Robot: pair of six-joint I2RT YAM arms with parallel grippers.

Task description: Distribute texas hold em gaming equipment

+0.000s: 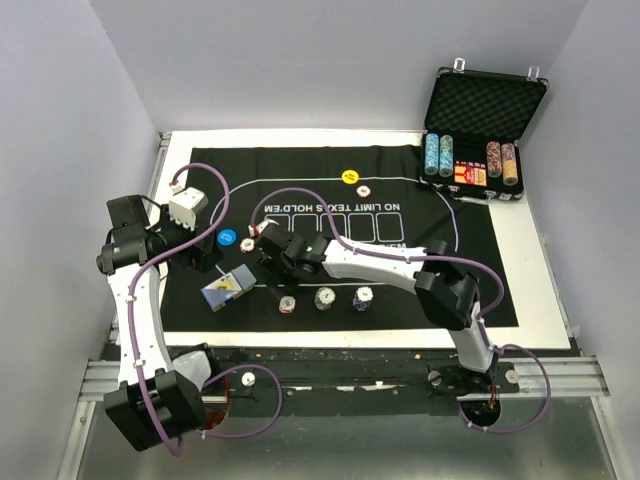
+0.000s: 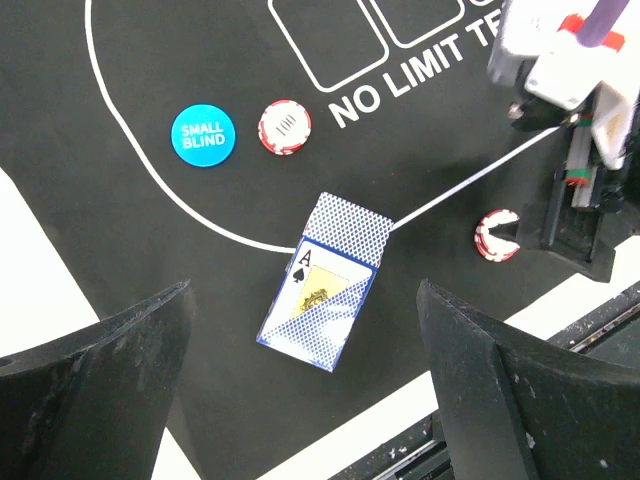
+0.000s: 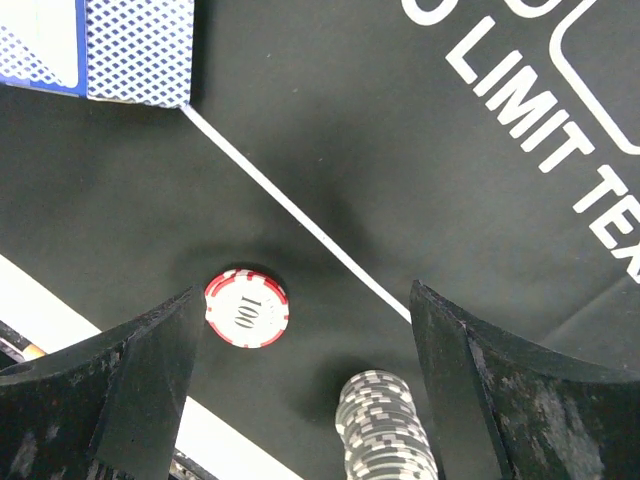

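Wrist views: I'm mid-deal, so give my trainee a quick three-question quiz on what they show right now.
1. True or false: the left gripper, above the blue diamond-patterned card box with an ace of spades on its face, is shut on it.
2. Which lies between the right gripper's open fingers? A. a flat red-and-white chip marked 100; B. a pair of dice; C. a banknote.
3. Fill in: the round blue plastic disc reads ____.
Key: 1 false, its jaws stand wide open; 2 A; 3 SMALL BLIND.
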